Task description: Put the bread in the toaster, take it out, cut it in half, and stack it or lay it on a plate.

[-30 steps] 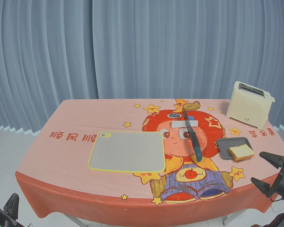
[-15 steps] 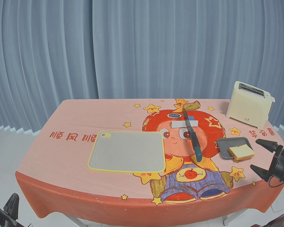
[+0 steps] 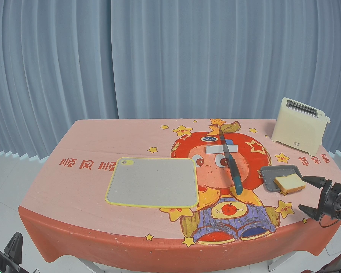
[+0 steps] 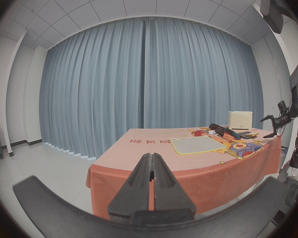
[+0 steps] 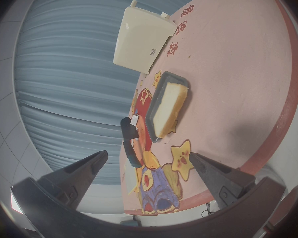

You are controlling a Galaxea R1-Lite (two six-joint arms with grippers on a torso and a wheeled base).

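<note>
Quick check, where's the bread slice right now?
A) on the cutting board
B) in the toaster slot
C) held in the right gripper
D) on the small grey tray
D: the bread slice lies on the grey tray, and the open right gripper sits beside it without touching it.

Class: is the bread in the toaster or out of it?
Out. The bread lies flat on the grey tray, apart from the toaster.
</note>
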